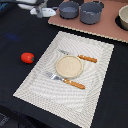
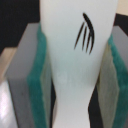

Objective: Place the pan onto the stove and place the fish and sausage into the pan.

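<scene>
My gripper is at the far edge of the exterior view, left of the stove, blurred. In the wrist view the gripper is shut on the white fish, which stands between the green pads. The fish has black fin marks. The small grey-blue pan sits on the pinkish-brown stove, to the gripper's right in the exterior view. The red tomato lies on the black table, left of the placemat.
A larger grey pot stands on the stove beside the pan. Another round vessel is at the stove's right end. A striped beige placemat holds a plate and orange-handled cutlery.
</scene>
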### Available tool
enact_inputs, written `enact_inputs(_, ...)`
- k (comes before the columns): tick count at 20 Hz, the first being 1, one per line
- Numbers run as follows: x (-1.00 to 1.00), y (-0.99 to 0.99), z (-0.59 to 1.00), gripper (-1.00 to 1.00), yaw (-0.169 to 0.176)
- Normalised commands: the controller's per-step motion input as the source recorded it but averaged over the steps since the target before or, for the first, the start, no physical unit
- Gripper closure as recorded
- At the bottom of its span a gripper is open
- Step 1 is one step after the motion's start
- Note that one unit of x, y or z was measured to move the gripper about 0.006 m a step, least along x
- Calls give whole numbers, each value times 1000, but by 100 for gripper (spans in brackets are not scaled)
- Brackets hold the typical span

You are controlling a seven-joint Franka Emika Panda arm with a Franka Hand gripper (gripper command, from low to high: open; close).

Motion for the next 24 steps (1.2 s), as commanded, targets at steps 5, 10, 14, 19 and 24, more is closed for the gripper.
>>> enact_inputs(5, 257, 1000, 0, 100, 0)
enact_inputs(10, 175, 1000, -103, 100, 0)
enact_inputs(14, 171, 1000, -177, 100, 0)
enact_inputs(19, 237, 954, -285, 100, 0)
enact_inputs(24, 302, 887, -227, 100, 0)
